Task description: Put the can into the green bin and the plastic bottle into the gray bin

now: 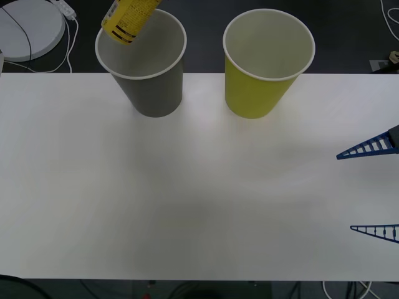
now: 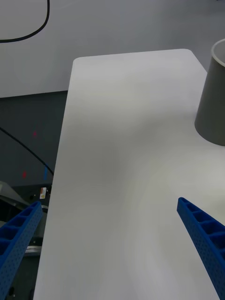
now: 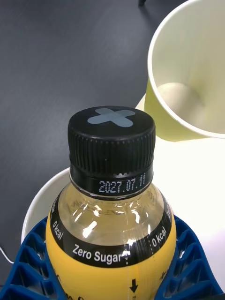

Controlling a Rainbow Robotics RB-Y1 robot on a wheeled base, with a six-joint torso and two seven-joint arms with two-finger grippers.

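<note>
Blue ribbed fingers of the right gripper (image 1: 374, 190) stand spread wide and empty at the right edge of the front view, well above the white table (image 1: 187, 199). Farther back, the gray bin (image 1: 142, 62) and yellow-green bin (image 1: 268, 62) stand upright side by side. At the upper left, the left gripper (image 3: 112, 276) clamps the plastic bottle (image 1: 129, 18), tilted over the gray bin's rim; I'd centre it over the mouth before letting go, so it cannot catch the rim.

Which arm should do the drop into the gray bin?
Left. The left gripper already has its fingers clamped on the plastic bottle, held tilted over the gray bin rim. The right gripper sits open and empty at the table's right edge.
</note>
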